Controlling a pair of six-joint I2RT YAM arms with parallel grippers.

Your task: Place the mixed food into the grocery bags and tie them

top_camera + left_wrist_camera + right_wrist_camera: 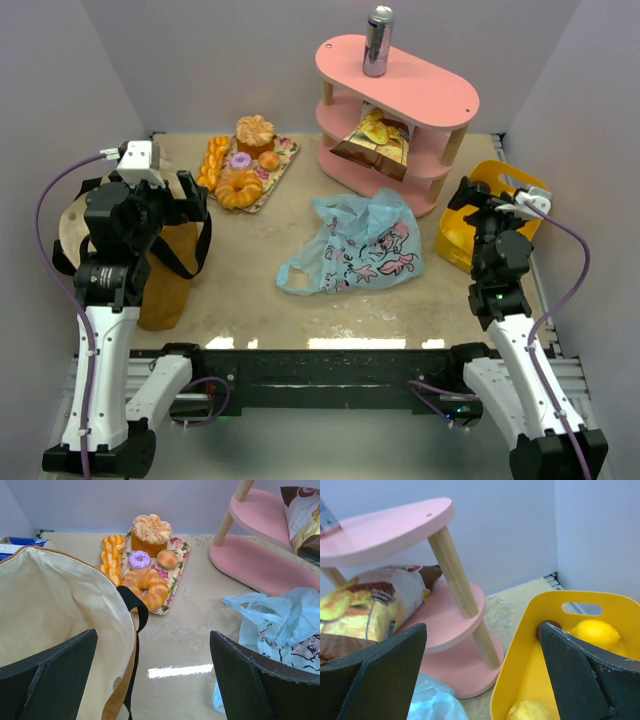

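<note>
The tan canvas tote [165, 270] stands open at the left, its inside filling the left part of the left wrist view [55, 605]. My left gripper [185, 205] is open and empty above its right rim. The light-blue plastic bag [362, 245] lies crumpled mid-table. A silver can [378, 42] stands on top of the pink shelf, and the snack packet [375, 140] lies on its middle tier. The glazed ring doughnut [238, 188] and orange bun [269, 160] sit on the floral tray. My right gripper [470, 200] is open and empty over the basket's left edge, near a lemon [596, 632].
The pink three-tier shelf [440, 95] stands at the back right. The yellow basket [452, 245] holds fruits. The floral tray [288, 150] also carries a cupcake [255, 132], braided bread [213, 162] and a purple doughnut [240, 160]. A blue-and-white can [20, 542] lies behind the tote.
</note>
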